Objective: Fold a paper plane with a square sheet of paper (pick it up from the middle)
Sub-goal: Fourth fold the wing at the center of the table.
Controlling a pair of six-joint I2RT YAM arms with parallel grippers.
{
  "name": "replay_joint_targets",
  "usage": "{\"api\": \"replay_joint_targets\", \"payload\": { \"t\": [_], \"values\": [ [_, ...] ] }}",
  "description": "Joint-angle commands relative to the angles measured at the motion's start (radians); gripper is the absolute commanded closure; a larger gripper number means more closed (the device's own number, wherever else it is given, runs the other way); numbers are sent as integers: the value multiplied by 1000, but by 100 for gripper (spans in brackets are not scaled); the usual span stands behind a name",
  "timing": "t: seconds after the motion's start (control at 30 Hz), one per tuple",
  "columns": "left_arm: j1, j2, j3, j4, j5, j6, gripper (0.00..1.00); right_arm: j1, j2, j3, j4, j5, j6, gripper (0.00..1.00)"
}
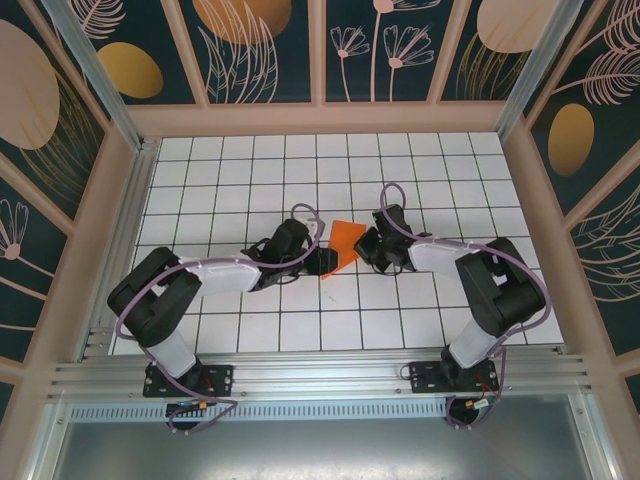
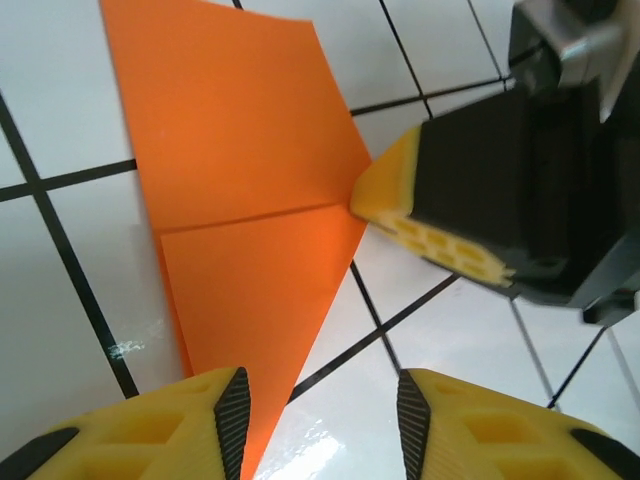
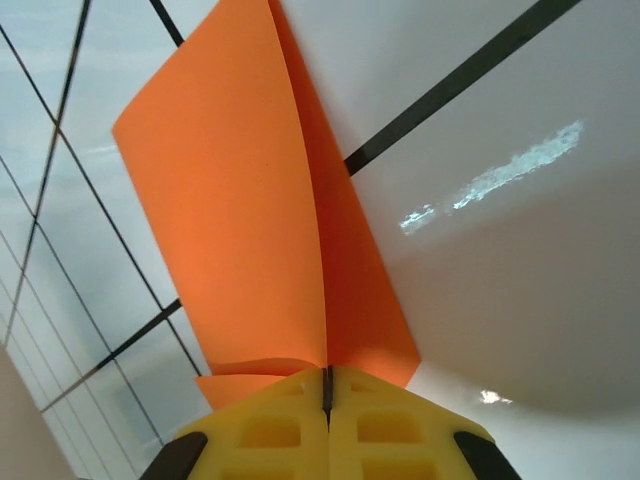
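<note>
Item 1, right gripper [image 3: 327, 400]: yellow pads pressed together w/ no gap, pinching the near edge of the orange paper [image 3: 240, 220] where its layers meet. One flap stands up off the table from that pinch; the other lies flat. Item 2, left gripper [image 2: 320, 425]: jaws spread, nothing btwn them. The paper's narrow tip ends just beside the left-hand pad, not gripped. Item 3, orange paper: part-folded, pointed outline w/ one crease across it, lying mid-way across the white tiled table [image 1: 240, 170] btwn the two grippers, w/ left gripper at its near-left side and right gripper at its right corner. Condition: thin, springy, fold not pressed flat. Handling note, judged: step in hand looks like flattening or creasing a flap. The right pinch should act as anchor only, no pull, or the sheet may slide on the glossy tile. Left pads best come down on the raised layer close to the crease, edges matched first, then sweep along it away from the anchor. Risk: skewed crease, or torn corner if both arms tug.
</note>
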Motion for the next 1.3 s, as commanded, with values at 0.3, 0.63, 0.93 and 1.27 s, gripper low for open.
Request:
{"api": "replay_joint_targets", "payload": {
  "t": [0.3,0.63,0.93,1.27],
  "values": [
    [-28,111,23,109,-5,137,56,8,-38,32,-101,-11,73,100],
    [-32,148,50,107,5,140,60,5,-36,51,-92,-66,91,100],
    [-38,172,61,84,-3,152,60,2,-34,58,-72,-98,101,100],
    [-42,187,83,42,-23,151,68,1,-23,65,-64,-123,103,100]
  ]
}}
